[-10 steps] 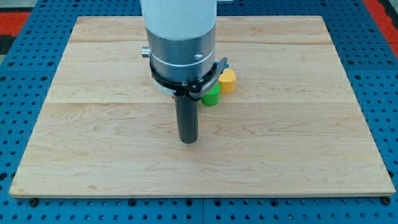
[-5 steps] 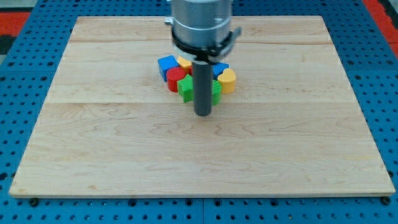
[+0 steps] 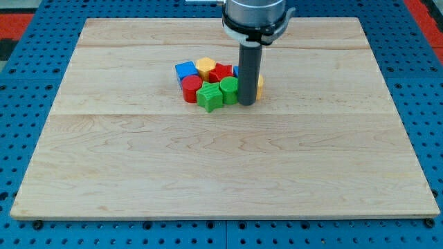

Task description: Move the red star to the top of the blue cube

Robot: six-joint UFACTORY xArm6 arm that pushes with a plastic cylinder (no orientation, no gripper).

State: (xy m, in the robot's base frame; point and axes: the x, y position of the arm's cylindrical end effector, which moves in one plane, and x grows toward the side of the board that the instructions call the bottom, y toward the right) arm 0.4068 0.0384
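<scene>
Bright, even overhead light falling across the pale wooden board (image 3: 138, 159), only faint soft shadows showing beneath the clustered coloured blocks, no glare appearing, focus staying sharp edge to edge, the straight dark rod (image 3: 248, 72) looking slightly soft

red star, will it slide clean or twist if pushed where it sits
Probably twist: the red star sits packed among neighbours, yellow block at its left and green star below. It looks rigid and flat-based, so tipping seems unlikely. My tip stands right of the cluster.

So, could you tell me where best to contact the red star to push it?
I'd judge its bottom-right side: the red star is hemmed by the yellow block and green blocks. My tip stands at the cluster's right edge.
</scene>
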